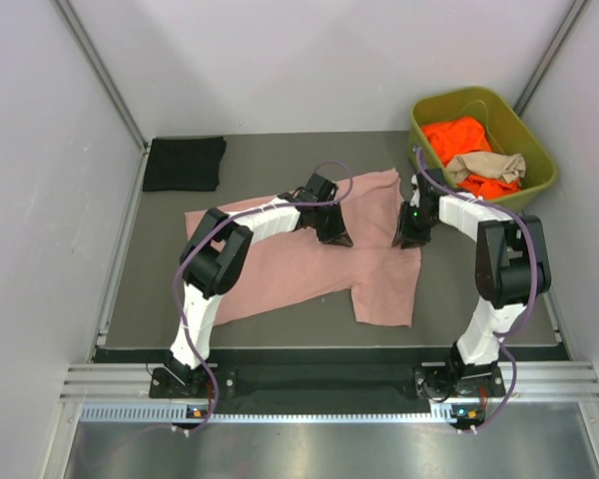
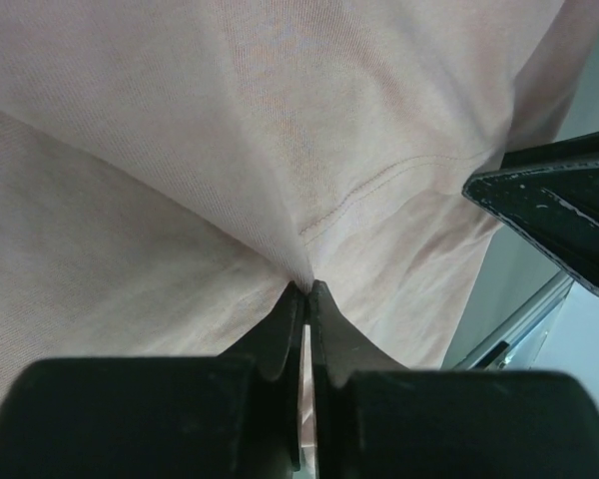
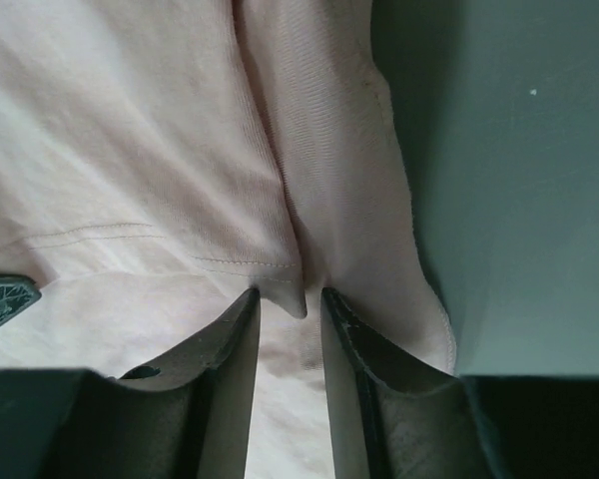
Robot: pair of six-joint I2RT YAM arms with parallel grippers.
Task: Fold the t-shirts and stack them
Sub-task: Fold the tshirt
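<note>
Well, both arms are down on the pink t-shirt [image 1: 280, 264] spread over the counter [image 1: 160, 289]: the left jaws pinched tight on a pucker of its cloth, the right jaws nearly closed around a ridge by the hem. I'd guess they grip side by side so the stretch between lifts evenly for folding.

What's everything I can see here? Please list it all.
pink t-shirt: one, dusty pink, spread across the table's middle
black t-shirt: one, black, folded, far left corner
bin: one, olive green, far right corner
orange t-shirt: one, bright orange, in the bin
tan t-shirt: one, tan, atop the orange one
table: one, dark grey, under everything
left gripper: one, black, pinching the pink t-shirt
right gripper: one, black, closing on the pink t-shirt
</note>
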